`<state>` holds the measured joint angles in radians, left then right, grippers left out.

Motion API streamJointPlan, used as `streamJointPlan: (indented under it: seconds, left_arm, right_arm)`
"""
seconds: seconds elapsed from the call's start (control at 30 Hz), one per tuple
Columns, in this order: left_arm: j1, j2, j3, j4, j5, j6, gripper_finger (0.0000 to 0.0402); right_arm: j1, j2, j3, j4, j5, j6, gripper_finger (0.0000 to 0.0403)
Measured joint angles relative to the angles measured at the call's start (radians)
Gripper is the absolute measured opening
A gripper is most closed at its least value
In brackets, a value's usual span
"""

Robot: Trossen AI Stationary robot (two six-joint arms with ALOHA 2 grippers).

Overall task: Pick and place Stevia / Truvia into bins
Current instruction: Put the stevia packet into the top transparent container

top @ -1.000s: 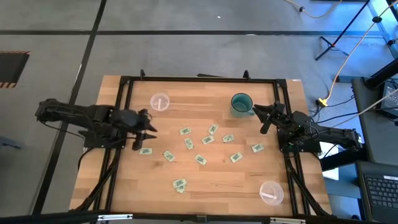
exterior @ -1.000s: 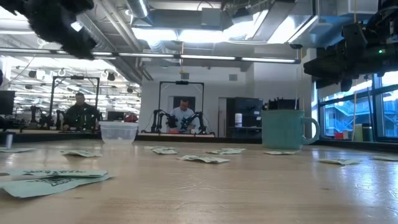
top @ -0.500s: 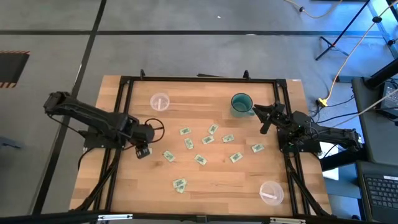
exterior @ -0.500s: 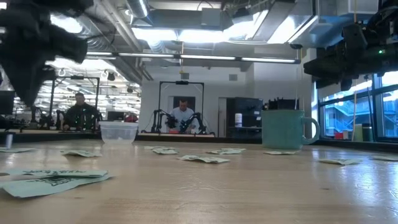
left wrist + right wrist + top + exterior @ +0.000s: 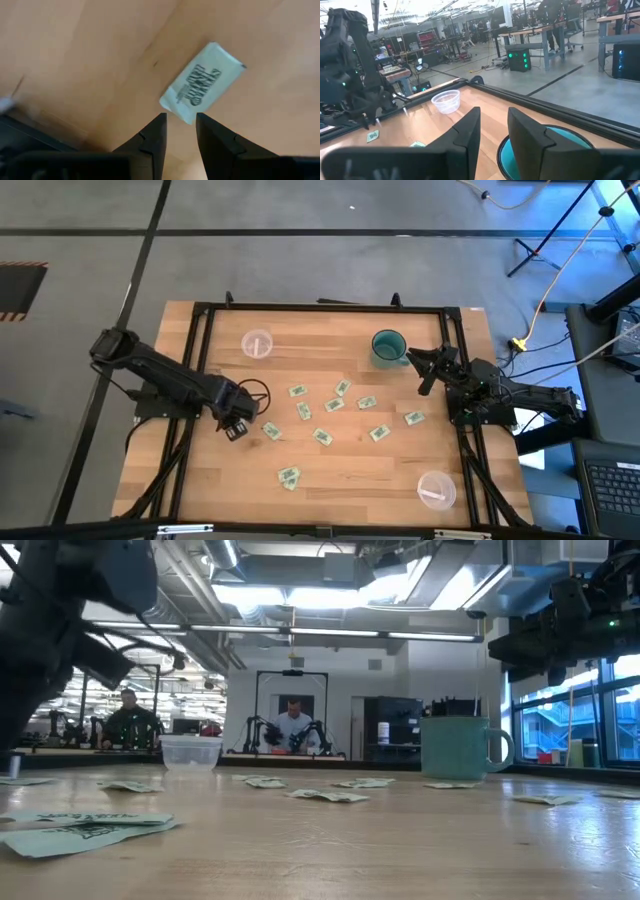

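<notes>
Several white-and-green sachets [image 5: 322, 437] lie flat and scattered on the wooden table's middle. One clear cup [image 5: 257, 343] stands far left, and another [image 5: 436, 490] stands near right with something white in it. My left gripper [image 5: 235, 427] points down over the leftmost sachet [image 5: 202, 82]. It is open, and its fingertips [image 5: 160, 120] stand on either side of that sachet's near corner. My right gripper [image 5: 420, 372] hovers open beside the teal mug [image 5: 388, 346].
The teal mug [image 5: 458, 747] stands on the far right part of the table, close to my right gripper. A black frame [image 5: 200, 360] runs around the table's edges. Bare wood lies along the near edge between the sachets and the near-right cup. People sit at benches beyond the table.
My left gripper has moved toward the table's near edge and down, tipping to point straight down. It now stands over the leftmost sachet. The sachets, the cups and my right arm have kept their places.
</notes>
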<state>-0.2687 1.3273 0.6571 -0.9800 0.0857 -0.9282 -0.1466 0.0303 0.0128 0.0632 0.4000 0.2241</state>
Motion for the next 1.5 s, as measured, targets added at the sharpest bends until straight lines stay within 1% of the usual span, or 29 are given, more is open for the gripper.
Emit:
streamJointPlan:
  seconds: [0.2,0.47,0.7,0.9,1.2,1.5]
  left_arm:
    - [0.000,0.071,0.000,0.005,-0.004,0.014,0.0091]
    - [0.000,0.141,0.000,0.051,-0.003,0.007,0.0081]
    - [0.001,0.194,0.005,0.065,0.013,0.007,0.0063]
    - [0.001,0.197,0.005,0.072,0.015,0.008,0.0039]
    - [0.004,0.180,0.000,0.080,0.011,0.095,0.0004]
    - [0.009,0.173,-0.001,0.082,0.010,0.139,0.0002]
  right_arm:
    - [0.000,0.000,0.000,0.000,0.000,0.005,0.0102]
    - [0.000,0.000,0.000,0.000,0.000,0.004,0.0102]
    - [0.000,0.000,0.000,0.000,0.000,0.003,0.0102]
    - [0.000,0.000,0.000,0.000,0.000,0.003,0.0102]
    - [0.000,0.000,0.000,0.000,0.000,0.003,0.0102]
    - [0.000,0.000,0.000,0.000,0.000,0.000,0.0102]
